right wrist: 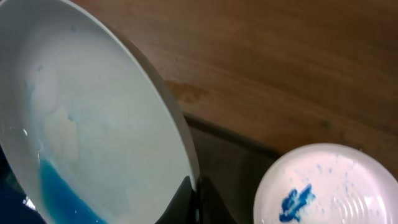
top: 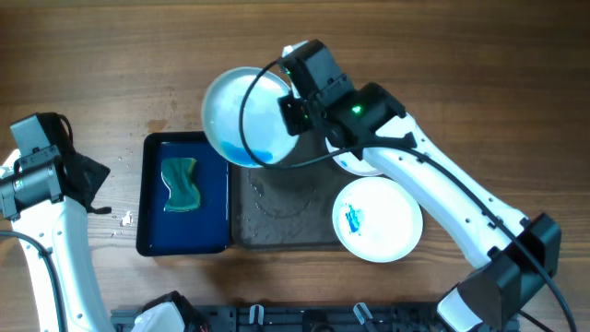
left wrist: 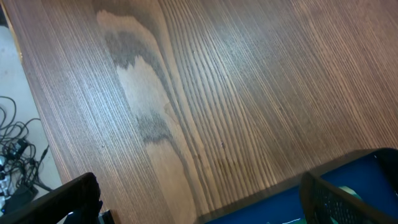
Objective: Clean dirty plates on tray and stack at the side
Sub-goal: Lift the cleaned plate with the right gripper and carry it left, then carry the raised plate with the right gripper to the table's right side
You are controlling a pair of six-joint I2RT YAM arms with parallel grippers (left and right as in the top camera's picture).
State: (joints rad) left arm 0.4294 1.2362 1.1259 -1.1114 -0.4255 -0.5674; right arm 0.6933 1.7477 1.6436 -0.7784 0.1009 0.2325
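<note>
Right fingers (right wrist: pixel 211 205) are clamped on the rim of a tilted plate (top: pixel 241 115) in the upper middle of the overhead frame. Blue liquid pools along its lower edge, which overlaps the upper-left corner of the dark tray (top: pixel 277 217). A second plate (top: pixel 378 219), with a blue smear left of its centre, sits at the tray's right end. A third plate (top: pixel 361 166) shows only partly under the right arm (top: pixel 442 198). Left fingers (left wrist: pixel 62 202) stand wide apart over the bare worktop (left wrist: pixel 217 93) at the frame's left edge, near the blue tray (top: pixel 152 198) with its green sponge (top: pixel 182 183).
</note>
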